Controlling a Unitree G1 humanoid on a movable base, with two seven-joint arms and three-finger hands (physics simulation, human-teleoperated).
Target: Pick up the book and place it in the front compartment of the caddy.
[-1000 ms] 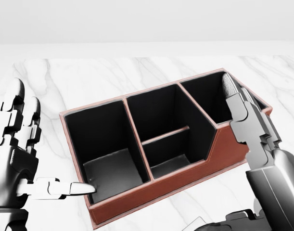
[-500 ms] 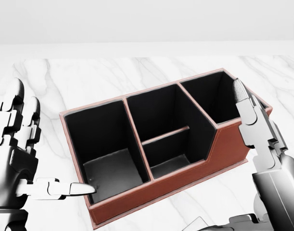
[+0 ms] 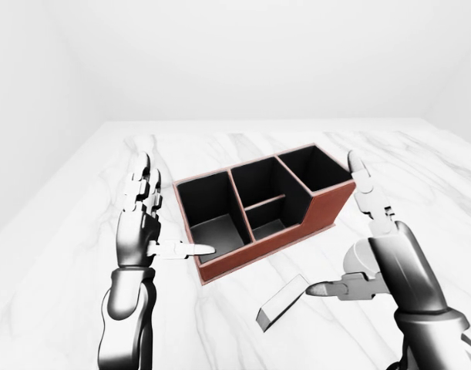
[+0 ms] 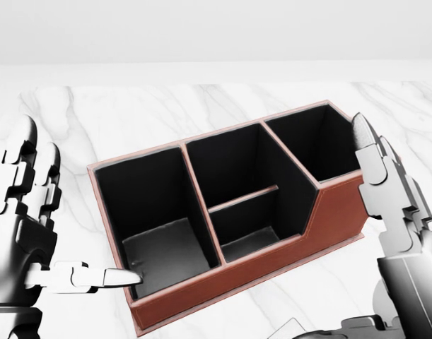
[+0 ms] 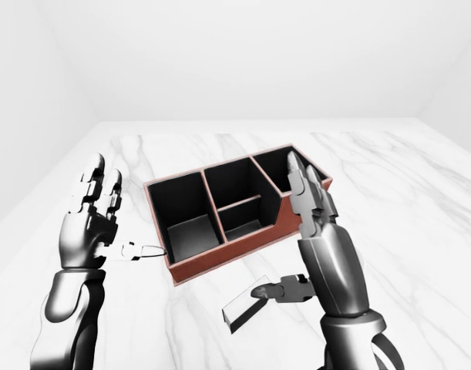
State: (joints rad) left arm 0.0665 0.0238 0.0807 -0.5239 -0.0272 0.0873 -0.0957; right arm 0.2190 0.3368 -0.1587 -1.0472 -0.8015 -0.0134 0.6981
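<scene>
The caddy (image 3: pixel 260 250) is a red-brown box with black inside, split into several compartments, and it lies slantwise on the white marble table. A small flat grey book (image 3: pixel 281 302) rests on the table just below it in the left-eye view. My right hand (image 3: pixel 334 225) is open, fingers upright beside the caddy's right end, and its thumb (image 3: pixel 328 290) points left at the book's right end; contact cannot be told. My left hand (image 3: pixel 172 210) is open at the caddy's left end, thumb pointing toward its wall. In the head view only a corner of the book (image 4: pixel 286 329) shows.
The marble table (image 3: pixel 81 208) spreads wide around the caddy, with its far edge near the top of the eye views. Plain white walls stand beyond it. A white round object also lies on the table, partly hidden behind my right hand.
In the head view my right hand has shifted to the right and slightly down, off the caddy's right compartment. The left hand and the caddy have not moved.
</scene>
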